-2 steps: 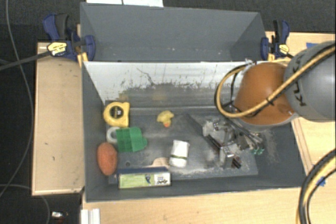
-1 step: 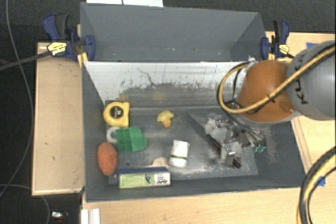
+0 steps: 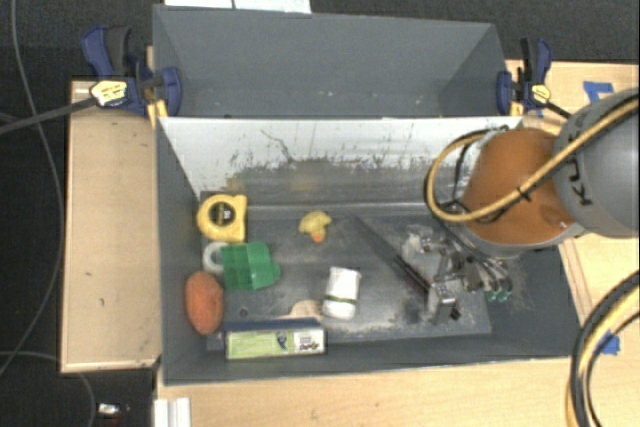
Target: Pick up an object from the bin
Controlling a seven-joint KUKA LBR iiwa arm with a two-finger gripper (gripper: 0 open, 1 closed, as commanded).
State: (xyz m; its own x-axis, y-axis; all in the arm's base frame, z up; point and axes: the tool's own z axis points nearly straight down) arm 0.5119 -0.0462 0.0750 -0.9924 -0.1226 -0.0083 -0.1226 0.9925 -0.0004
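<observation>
Camera view shows white roll (image 3: pixel 341 293) near gripper (image 3: pixel 446 301)

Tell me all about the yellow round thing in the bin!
It is a yellow tape measure, a squarish case with rounded corners and a dark round middle, plastic by its look. It lies flat on the floor of the bin, close to the left wall. A green thing lies just in front; whether they touch, I cannot tell.
</observation>
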